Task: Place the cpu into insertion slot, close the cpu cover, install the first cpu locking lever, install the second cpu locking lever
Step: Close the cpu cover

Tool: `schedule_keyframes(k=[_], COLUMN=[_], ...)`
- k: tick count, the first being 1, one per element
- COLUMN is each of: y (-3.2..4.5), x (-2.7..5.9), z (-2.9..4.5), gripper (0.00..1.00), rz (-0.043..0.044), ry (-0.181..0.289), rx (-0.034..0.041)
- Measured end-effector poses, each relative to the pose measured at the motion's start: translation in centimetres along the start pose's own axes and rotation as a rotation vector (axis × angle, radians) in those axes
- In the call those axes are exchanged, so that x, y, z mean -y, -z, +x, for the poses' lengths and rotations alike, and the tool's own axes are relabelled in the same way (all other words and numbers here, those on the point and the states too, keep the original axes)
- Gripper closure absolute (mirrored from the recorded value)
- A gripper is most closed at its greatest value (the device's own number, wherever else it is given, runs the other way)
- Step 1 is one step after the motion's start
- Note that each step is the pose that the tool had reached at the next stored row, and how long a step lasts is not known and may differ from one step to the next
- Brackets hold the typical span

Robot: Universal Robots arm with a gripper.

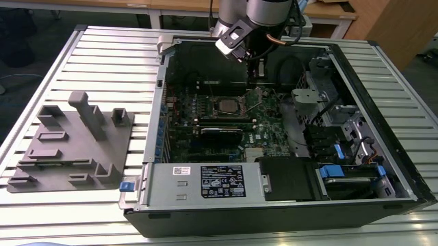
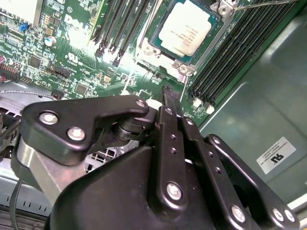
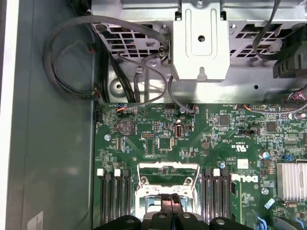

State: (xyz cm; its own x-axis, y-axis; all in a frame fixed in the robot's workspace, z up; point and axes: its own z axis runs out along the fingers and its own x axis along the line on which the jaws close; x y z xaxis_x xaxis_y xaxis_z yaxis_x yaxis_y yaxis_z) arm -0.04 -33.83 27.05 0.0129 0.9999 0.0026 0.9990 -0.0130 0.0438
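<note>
Fingers (image 2: pixel 169 103) pressed together, empty, near cpu (image 2: pixel 184 31) seated in insertion slot (image 2: pixel 156 48), memory slots (image 2: pixel 225 62) flanking

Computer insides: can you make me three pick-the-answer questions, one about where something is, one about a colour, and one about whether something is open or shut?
1. Where is the cpu?
A) on the floor
B) in the insertion slot
C) in a drawer

2. What colour is the circuit board?
A) red
B) blue
C) green

3. How is the computer case?
A) open, insides showing
B) closed up
C) wrapped in paper

Answers:
1 B: in the second wrist view, the grey chip lies flat inside the socket.
2 C: the board around the socket is green.
3 A: in the exterior view, the case has no side panel on and its parts show.
</note>
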Motion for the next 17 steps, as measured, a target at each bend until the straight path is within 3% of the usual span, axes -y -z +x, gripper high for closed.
schedule_keyframes(k=[17], y=[-0.01], x=[-0.27], z=[0.01], gripper=[0.89], rz=[0.0], ry=[0.0], rx=[0.0])
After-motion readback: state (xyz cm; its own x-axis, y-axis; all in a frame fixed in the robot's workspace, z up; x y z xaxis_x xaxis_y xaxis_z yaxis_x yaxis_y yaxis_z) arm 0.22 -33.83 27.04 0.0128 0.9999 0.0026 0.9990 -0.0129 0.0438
